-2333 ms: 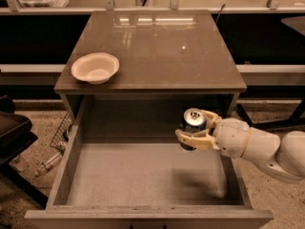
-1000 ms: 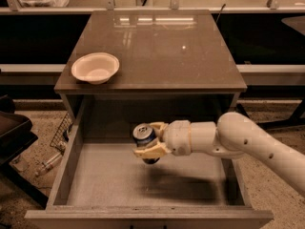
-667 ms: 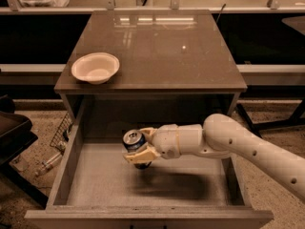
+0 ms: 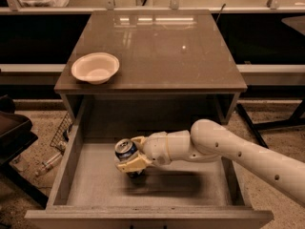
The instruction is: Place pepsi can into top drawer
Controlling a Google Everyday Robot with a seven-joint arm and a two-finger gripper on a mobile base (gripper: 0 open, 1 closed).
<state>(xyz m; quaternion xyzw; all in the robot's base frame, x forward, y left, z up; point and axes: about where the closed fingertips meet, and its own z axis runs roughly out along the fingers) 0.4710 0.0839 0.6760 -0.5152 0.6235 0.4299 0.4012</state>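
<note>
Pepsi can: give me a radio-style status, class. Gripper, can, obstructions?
Gripper shut on pepsi can, low inside open top drawer, left of centre. Can not yet released. White bowl sits on cabinet top, not in the path.

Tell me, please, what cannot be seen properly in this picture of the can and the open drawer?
All in the camera view:
1. The lower end of the pepsi can is hidden by the claw shut on it, so contact with the floor of the top drawer cannot be judged.
2. The can's label is mostly covered by the claw.
3. The drawer's front face is cut off by the bottom edge.
4. The arm is cut off by the right edge.
</note>
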